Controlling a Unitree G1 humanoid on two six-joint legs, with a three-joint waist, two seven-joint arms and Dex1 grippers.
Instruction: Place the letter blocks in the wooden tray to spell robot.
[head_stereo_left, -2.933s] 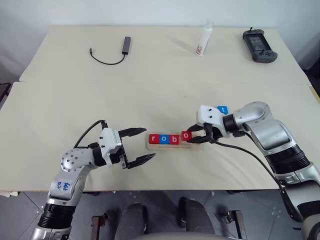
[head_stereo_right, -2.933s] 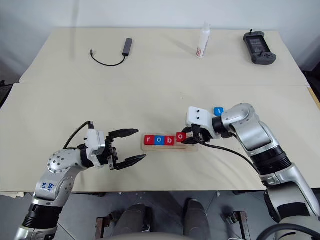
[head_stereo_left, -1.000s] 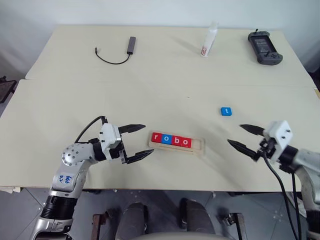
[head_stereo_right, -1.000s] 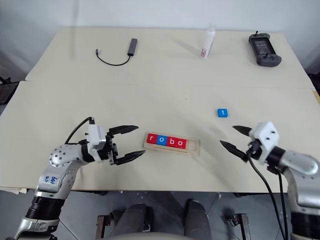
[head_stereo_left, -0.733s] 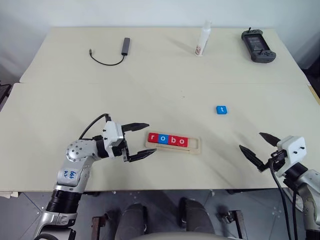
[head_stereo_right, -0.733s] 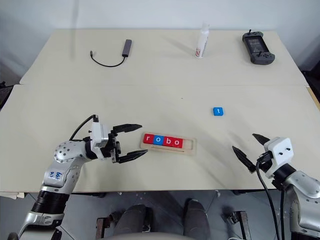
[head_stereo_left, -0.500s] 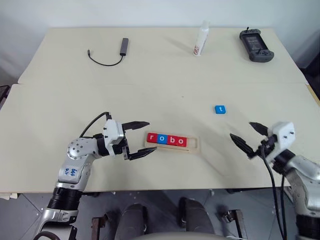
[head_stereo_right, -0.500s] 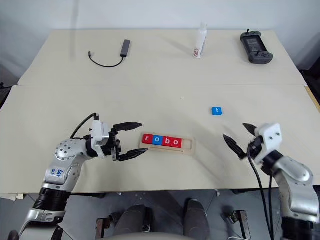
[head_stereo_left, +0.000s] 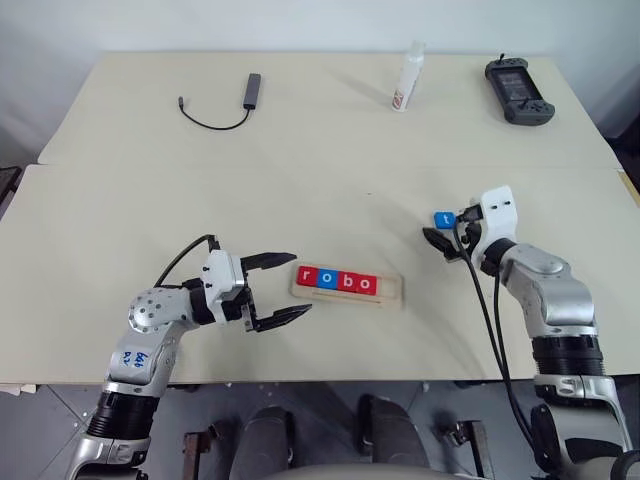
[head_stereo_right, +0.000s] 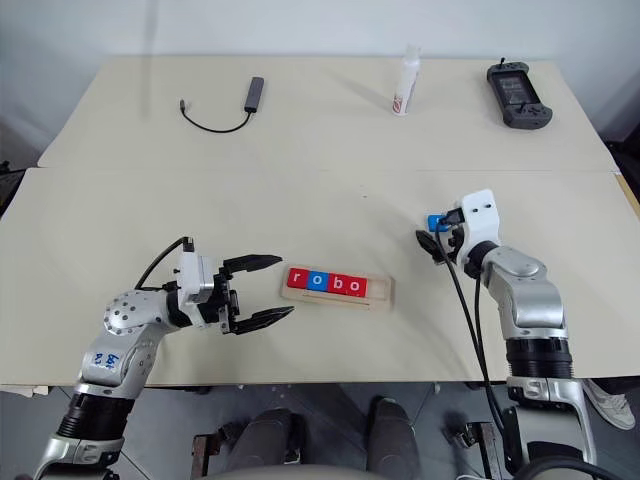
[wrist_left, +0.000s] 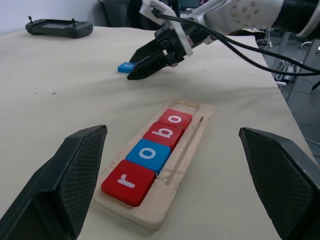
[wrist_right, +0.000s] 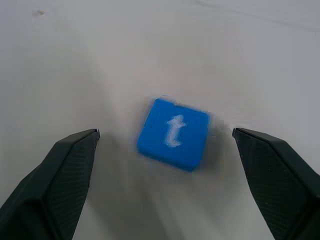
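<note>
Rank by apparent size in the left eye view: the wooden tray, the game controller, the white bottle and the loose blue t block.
1. wooden tray, the longest.
2. game controller and white bottle: much alike, and both lie far from the camera, so their order is unsure.
3. blue t block, clearly the smallest.

The counter (head_stereo_left: 150, 200) is pale cream, with a seam running across it between a far part and a near part. On the far part lie a black cable with a small adapter (head_stereo_left: 252, 89), a white bottle (head_stereo_left: 406, 77) standing upright, and a dark handheld controller (head_stereo_left: 517, 90). On the near part lies the wooden tray (head_stereo_left: 390, 291), and well to its right a lone blue tile (head_stereo_left: 442, 219) marked t.
</note>
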